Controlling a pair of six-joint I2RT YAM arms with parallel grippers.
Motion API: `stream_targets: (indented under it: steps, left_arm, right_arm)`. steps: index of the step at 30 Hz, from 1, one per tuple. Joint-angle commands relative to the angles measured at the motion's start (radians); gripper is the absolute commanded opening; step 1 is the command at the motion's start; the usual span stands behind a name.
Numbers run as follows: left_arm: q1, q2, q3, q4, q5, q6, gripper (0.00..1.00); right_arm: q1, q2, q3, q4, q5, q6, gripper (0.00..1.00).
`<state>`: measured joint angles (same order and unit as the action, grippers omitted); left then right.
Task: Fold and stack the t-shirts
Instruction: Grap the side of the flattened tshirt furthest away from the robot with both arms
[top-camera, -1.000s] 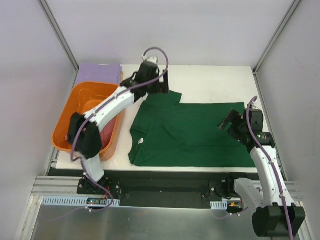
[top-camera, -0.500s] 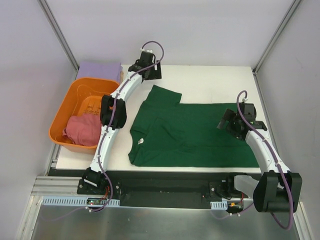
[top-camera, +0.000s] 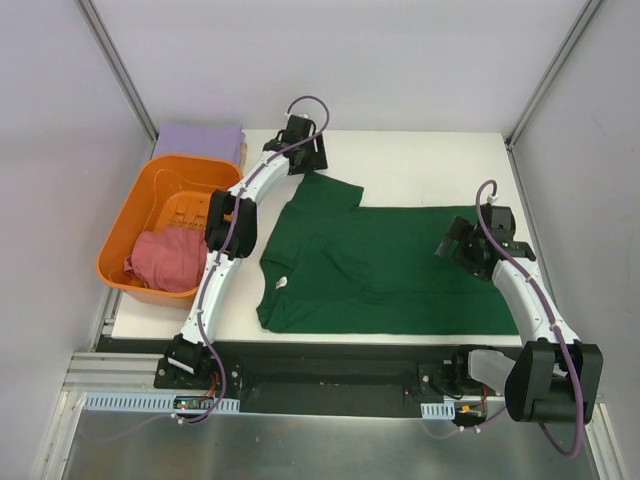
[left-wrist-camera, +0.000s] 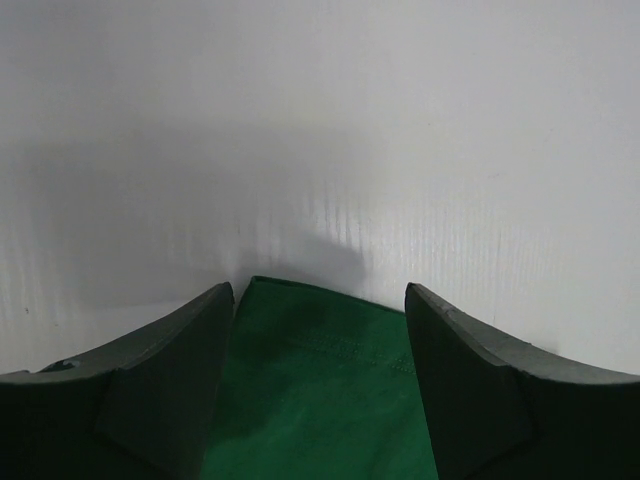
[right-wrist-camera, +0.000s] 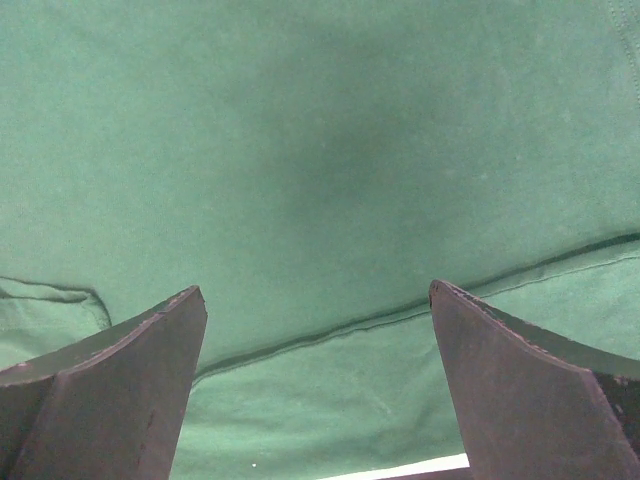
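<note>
Jaws wide on both; left arm (top-camera: 252, 182) outstretched to green t-shirt's (top-camera: 380, 275) sleeve, right arm (top-camera: 527, 292) over its hem.

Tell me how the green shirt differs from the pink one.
The green shirt lies spread flat on the table; the pink shirt sits crumpled in the orange basket. The left hand and right hand, both open, are at the green shirt; neither is near the pink shirt. Both are plain and not yet stacked.

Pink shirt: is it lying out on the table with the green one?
No, the pink shirt sits bunched inside the orange basket, while the green shirt lies spread on the table.
</note>
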<state>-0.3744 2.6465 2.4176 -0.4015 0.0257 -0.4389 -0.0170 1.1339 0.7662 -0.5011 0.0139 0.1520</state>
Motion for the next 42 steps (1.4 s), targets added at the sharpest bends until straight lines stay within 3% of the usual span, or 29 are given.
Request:
stream_targets:
  steps: [1,7,13,19,22,24,26,32,42]
  left_arm:
    - [-0.001,-0.008,0.001,-0.059,0.022,-0.090,0.67]
    - [-0.017,0.000,0.008,-0.144,0.033,-0.093,0.63]
    - [-0.078,-0.011,0.000,-0.267,-0.107,-0.023,0.58]
    - [-0.080,0.003,0.021,-0.309,-0.112,-0.018,0.36]
    - [-0.080,0.001,0.021,-0.315,-0.119,-0.018,0.11]
    - [-0.080,-0.002,0.023,-0.315,-0.133,-0.014,0.00]
    - [-0.080,-0.005,0.029,-0.316,-0.159,0.006,0.00]
    - [-0.080,-0.052,0.017,-0.269,-0.132,0.078,0.00]
    - [-0.086,-0.227,-0.199,-0.100,0.000,0.043,0.00]
  right_arm:
    - [-0.011,-0.040,-0.004,0.016,-0.045,-0.008,0.96]
    - [-0.017,-0.089,-0.027,0.016,-0.046,-0.011,0.96]
    - [-0.026,-0.131,-0.050,0.012,-0.049,-0.012,0.96]
    - [-0.031,-0.167,-0.067,-0.001,-0.058,-0.014,0.96]
    - [-0.034,-0.186,-0.073,-0.002,-0.055,-0.014,0.96]
    - [-0.035,-0.187,-0.071,0.001,-0.054,-0.020,0.96]
    - [-0.038,-0.174,-0.061,0.007,-0.052,-0.034,0.96]
    - [-0.076,0.005,0.079,0.009,-0.048,-0.039,0.96]
    - [-0.139,0.559,0.554,-0.043,0.175,-0.026,0.96]
